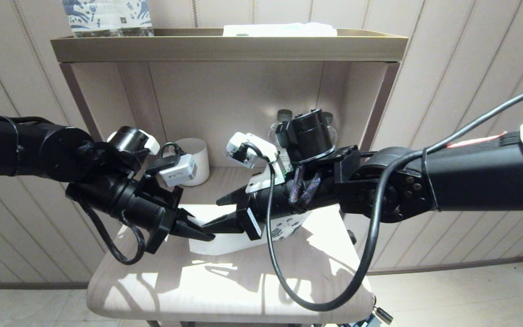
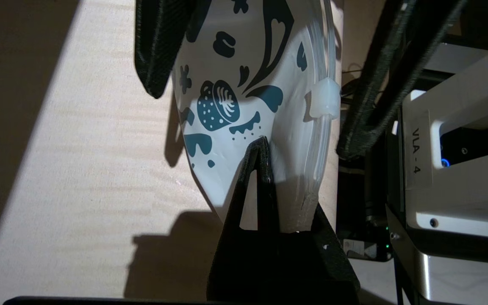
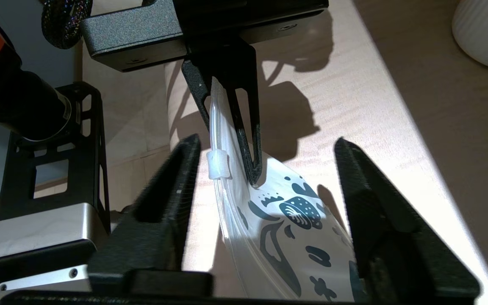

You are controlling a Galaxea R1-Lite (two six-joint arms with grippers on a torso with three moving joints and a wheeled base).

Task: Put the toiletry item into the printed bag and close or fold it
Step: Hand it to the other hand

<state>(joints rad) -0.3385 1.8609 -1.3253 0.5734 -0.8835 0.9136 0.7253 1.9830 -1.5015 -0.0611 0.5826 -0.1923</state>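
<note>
The printed bag is a white pouch with blue prints, lifted on edge above the wooden shelf board. My left gripper is shut on one corner of the printed bag, near its zip edge, where a clear zip slider sits. My right gripper faces the left one and is open. In the right wrist view my right gripper straddles the printed bag and the zip slider without touching them. The toothbrush is not in view.
A white ribbed cup stands at the back left of the shelf, dark-capped bottles at the back right. Blue-patterned wrapped bottles and a folded white cloth lie on the top tray. The shelf board reaches forward.
</note>
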